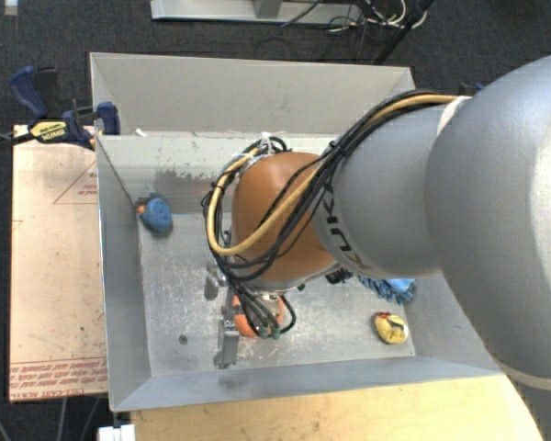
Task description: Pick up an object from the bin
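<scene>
**A:** Where do we find the end effector (228, 327)?

**B:** We see it low in the grey metal bin (119, 274), close to the front wall and left of the middle. It sits under the arm's orange cover (275, 214) and the looped cables (222, 219).

**A:** Is it released or clenched?

**B:** We cannot tell, because the cover and cables hide too much of it.

**A:** Which thing is it at?

**B:** A small orange-red piece (247, 325) lies on the bin floor right against its side. We cannot say whether that piece is grasped or merely beside it.

**A:** And the other things?

**B:** A rounded blue lump (156, 216) rests by the left wall toward the back, well apart from the end effector. A small yellow thing (390, 328) lies near the front right. Just behind it we see a light-blue thing (392, 288), partly under the arm.
</scene>
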You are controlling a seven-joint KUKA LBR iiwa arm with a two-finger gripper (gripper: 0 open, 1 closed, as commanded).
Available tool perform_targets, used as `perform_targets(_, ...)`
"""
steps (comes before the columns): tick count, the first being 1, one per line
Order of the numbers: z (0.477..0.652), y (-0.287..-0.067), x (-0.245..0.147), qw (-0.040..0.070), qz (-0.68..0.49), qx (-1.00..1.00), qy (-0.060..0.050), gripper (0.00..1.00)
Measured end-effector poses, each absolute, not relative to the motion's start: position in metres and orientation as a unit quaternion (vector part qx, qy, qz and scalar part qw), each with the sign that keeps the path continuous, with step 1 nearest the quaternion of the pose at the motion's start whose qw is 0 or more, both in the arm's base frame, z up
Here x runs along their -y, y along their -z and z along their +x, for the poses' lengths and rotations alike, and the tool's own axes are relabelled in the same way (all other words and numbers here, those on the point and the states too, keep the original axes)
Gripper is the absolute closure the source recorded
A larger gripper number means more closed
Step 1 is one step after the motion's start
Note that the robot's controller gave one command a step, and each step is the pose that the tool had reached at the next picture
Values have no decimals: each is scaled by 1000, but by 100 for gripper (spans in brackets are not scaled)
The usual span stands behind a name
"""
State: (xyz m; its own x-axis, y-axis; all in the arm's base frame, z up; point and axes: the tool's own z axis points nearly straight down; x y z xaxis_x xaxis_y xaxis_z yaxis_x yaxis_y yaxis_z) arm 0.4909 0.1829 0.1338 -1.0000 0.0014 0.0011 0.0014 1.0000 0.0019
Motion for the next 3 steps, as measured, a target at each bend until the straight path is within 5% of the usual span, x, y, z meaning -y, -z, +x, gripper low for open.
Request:
perform_targets(2,504,-78,-104,-1,-41,999,1,0)
perform_targets(3,534,-72,-99,-1,-52,999,2,0)
